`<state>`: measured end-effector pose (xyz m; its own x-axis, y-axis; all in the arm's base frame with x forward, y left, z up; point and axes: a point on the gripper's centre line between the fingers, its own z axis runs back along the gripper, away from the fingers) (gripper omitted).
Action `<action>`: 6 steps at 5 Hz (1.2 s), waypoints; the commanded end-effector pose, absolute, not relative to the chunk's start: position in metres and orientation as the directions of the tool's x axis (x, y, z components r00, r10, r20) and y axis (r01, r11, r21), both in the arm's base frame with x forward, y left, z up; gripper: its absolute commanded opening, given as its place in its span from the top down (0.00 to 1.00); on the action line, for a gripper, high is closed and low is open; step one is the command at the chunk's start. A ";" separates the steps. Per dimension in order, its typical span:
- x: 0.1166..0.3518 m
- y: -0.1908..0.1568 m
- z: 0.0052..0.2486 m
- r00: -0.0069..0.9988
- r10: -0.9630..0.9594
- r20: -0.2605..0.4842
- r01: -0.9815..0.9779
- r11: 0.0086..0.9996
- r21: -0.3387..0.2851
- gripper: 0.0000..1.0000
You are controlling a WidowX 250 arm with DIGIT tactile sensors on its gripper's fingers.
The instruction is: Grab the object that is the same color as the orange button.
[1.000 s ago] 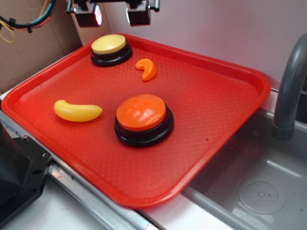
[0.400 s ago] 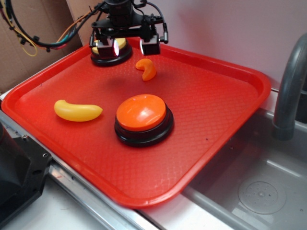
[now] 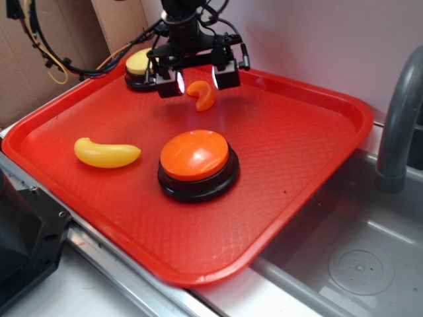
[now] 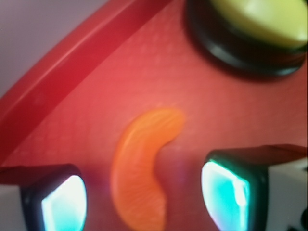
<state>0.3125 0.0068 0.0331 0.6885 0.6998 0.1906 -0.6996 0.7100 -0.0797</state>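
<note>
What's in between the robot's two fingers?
The little orange piece lies on the tray in the gap between the two fingers, nothing else. The wrist view shows it best. The fingers aren't touching it.

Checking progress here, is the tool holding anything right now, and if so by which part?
Nothing is held. The tool is open, its fingers either side of the orange crescent piece, which lies on the red tray ungripped.

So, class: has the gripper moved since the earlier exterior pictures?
Yes. The gripper has moved down and to the right, away from the yellow button. It now hangs open, straddling the orange crescent.
</note>
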 end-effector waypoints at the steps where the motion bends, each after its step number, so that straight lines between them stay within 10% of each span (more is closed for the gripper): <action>1: 0.321 0.021 0.031 0.666 0.722 0.188 -0.723 0.687 -0.077 0.00; 2: 0.321 0.028 0.031 0.648 0.735 0.199 -0.741 0.669 -0.057 0.13; 3: 0.321 0.030 0.028 0.645 0.732 0.222 -0.740 0.670 -0.058 1.00; 6: 0.325 0.021 0.021 0.750 0.608 0.262 -0.596 0.792 -0.133 1.00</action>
